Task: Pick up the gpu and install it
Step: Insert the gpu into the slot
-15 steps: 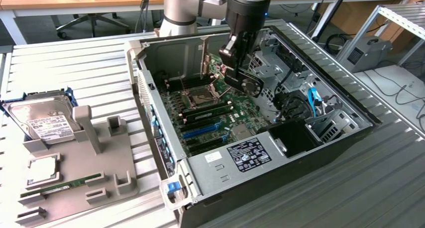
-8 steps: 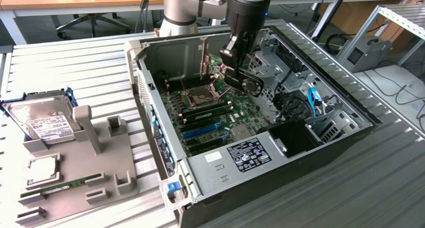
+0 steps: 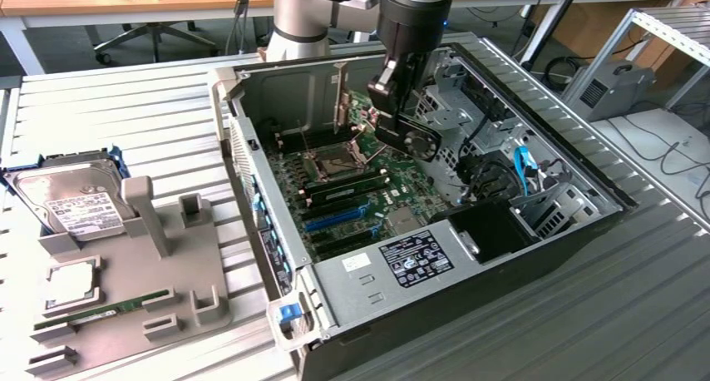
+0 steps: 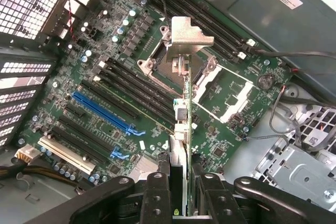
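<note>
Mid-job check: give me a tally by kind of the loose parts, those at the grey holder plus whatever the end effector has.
Hard drive, at the grey holder: 1
Silver square chip, on the holder: 1
Memory stick, on the holder: 1
gpu, gripped in the end effector above the motherboard: 1
Total: 4
</note>
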Robot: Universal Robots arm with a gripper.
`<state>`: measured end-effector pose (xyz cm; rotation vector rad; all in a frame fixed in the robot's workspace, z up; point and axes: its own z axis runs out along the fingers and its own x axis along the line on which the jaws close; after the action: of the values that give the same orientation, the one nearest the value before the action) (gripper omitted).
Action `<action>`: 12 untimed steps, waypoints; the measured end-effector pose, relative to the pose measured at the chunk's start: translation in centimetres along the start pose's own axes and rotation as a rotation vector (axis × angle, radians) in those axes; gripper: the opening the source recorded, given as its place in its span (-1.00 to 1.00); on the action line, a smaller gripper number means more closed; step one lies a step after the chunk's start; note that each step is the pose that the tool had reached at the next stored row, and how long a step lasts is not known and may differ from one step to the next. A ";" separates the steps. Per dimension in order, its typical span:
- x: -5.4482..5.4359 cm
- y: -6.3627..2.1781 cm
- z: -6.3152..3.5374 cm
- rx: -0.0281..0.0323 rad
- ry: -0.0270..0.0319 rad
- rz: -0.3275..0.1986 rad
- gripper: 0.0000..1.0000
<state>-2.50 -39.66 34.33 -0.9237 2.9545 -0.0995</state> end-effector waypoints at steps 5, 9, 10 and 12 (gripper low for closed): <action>0.0 0.00 0.00 0.0011 -0.0001 -0.014 -0.48; 0.0 0.00 0.00 0.0018 -0.0002 -0.024 -0.48; 0.0 0.00 0.00 0.0021 -0.0001 -0.027 -0.48; 0.0 0.00 0.00 0.0024 -0.0001 -0.031 -0.48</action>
<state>-2.50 -39.66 34.33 -0.9694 2.9398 -0.1041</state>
